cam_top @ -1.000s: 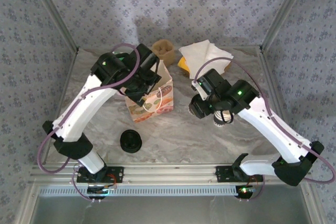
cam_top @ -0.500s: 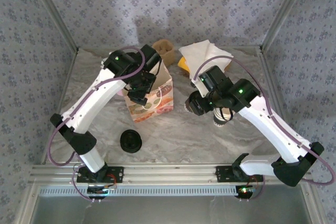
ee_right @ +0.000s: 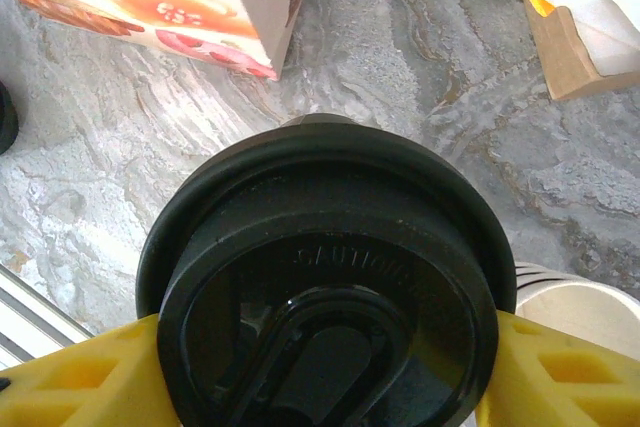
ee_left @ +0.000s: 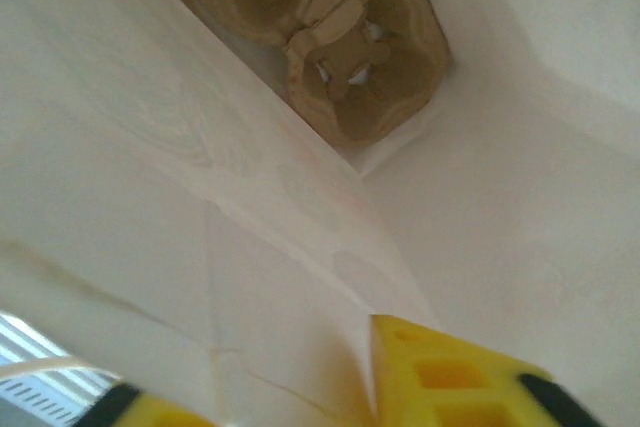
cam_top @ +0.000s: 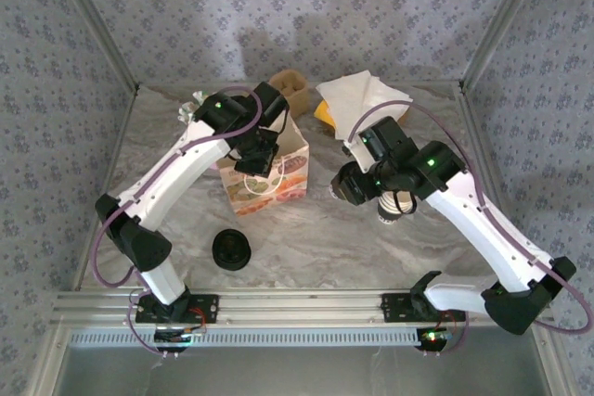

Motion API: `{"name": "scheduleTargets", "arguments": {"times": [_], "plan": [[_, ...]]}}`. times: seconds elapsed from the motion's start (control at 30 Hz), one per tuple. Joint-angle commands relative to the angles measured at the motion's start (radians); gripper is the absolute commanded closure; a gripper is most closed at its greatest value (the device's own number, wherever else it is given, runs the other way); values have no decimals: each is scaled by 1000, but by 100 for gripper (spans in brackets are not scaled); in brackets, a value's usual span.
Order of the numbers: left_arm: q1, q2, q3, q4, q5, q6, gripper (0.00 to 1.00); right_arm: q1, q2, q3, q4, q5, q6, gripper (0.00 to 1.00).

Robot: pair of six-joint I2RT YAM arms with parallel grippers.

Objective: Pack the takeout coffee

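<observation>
**Right gripper** (ee_right: 320,387) clasps the takeout coffee (ee_right: 330,247) just under its black lid, with one yellow finger on either side. A stack of lidless cups (ee_right: 585,307) stands just beside the gripper's right finger. The printed paper bag (cam_top: 278,173) stands to the gripper's left, near but apart.

**Left gripper** (ee_left: 290,399) sits in the bag's mouth with a bag wall passing between its fingers. Whether they pinch that wall cannot be told.

**Step in hand, as judged:** carrying the cup to the bag while the other arm steadies the opening. The next move calls for raising the cup above the bag's rim, keeping it upright, and lowering it clear of the left arm.

**Hidden or unclear:**
- The lid hides the cup's body, and whether the cup rests on the table is unclear.
- A pulp tray (ee_left: 360,67) shows beyond the left gripper, either inside the bag or behind it.
</observation>
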Motion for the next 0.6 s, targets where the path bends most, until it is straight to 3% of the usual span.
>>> {"name": "scheduleTargets", "arguments": {"times": [0.0, 0.13, 0.4, 0.57], "plan": [[-4, -16, -13, 11, 36, 50, 85, -10, -18, 8, -5, 1, -26, 34], [-4, -29, -27, 27, 67, 122, 93, -28, -9, 46, -16, 14, -40, 34], [-2, -39, -37, 28, 211, 364, 96, -61, 15, 142, -52, 34, -42, 33], [10, -41, -6, -68, 285, 520, 96, -76, 25, 184, -81, 48, -42, 34]]}}
